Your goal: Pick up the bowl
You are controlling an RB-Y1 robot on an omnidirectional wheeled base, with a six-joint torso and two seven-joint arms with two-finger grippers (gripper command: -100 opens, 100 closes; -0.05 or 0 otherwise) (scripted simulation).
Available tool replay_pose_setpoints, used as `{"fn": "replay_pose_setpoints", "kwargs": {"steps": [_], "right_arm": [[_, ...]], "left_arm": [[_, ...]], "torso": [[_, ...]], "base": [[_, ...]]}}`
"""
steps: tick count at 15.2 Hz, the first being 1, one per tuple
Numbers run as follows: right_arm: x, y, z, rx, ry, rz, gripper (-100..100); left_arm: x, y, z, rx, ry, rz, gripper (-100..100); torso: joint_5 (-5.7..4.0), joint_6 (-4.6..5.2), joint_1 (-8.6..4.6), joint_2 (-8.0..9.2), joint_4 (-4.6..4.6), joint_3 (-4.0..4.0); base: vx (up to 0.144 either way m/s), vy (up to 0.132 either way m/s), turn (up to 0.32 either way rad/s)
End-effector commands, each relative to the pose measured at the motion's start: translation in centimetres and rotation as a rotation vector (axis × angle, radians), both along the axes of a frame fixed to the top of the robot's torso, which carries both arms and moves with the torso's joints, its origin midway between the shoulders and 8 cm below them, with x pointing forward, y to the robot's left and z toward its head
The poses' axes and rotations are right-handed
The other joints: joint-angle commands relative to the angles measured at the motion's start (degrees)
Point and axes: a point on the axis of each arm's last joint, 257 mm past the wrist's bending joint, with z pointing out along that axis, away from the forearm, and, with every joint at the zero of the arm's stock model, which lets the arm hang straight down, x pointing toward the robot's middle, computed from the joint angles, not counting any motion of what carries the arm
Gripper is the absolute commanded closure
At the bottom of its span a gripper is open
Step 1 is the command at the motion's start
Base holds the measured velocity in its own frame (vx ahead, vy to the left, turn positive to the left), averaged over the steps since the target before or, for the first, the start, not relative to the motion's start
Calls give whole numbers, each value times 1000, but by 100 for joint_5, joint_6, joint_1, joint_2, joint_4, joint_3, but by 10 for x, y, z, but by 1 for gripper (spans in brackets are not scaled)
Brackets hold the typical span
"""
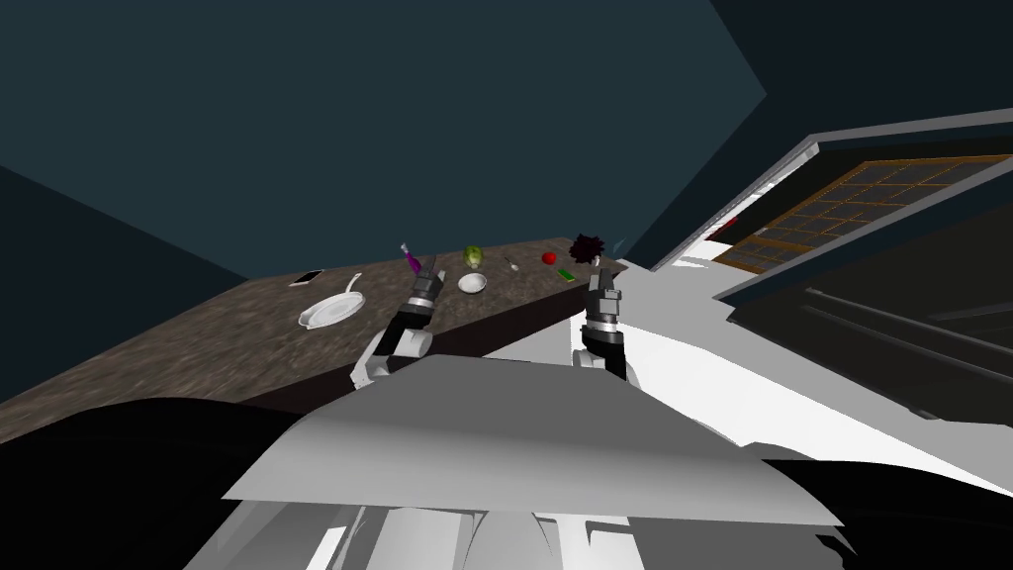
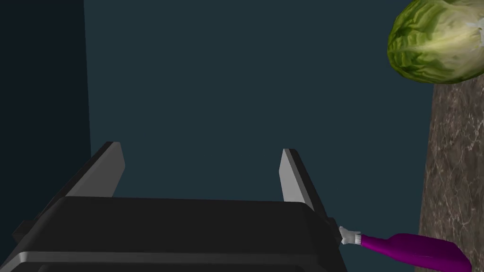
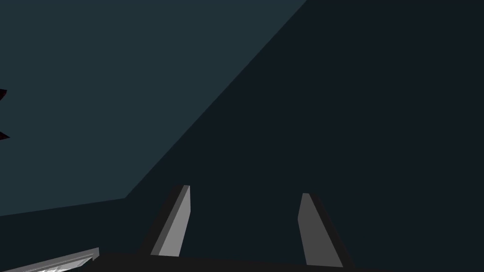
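Bowl, white, rests on the brown tabletop near the left fingers. Those and the right fingers stand spread apart.

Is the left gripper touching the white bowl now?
Apart. The head view shows brown counter between the left gripper and the bowl; the left wrist view shows its open fingers empty.

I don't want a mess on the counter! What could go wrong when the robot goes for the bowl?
The open left gripper is right by the purple bottle, so swinging over to the bowl might knock it. The cabbage sits just behind the bowl; reaching too far could shove it. The thin fingers may slip on the bowl's round side.
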Motion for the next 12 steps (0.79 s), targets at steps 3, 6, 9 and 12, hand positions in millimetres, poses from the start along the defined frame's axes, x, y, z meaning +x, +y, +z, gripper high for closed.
{"fn": "replay_pose_setpoints", "kwargs": {"steps": [3,6,9,12], "right_arm": [[0,0,0,0,0,0,0],[0,0,0,0,0,0,0],[0,0,0,0,0,0,0],[0,0,0,0,0,0,0]], "left_arm": [[12,5,-19,-1,80,-2,-100],[21,10,-34,-2,142,-3,-100],[30,16,-49,-6,206,-1,-100],[38,23,-64,-11,272,4,-100]], "torso": [[0,1,0,-1,0,0],[0,0,0,-1,0,-1],[0,0,0,-1,0,-1],[0,0,-2,-1,0,-1]], "base": [[3,-24,-14],[4,-25,-13],[6,-24,-15],[5,-29,-15]]}}
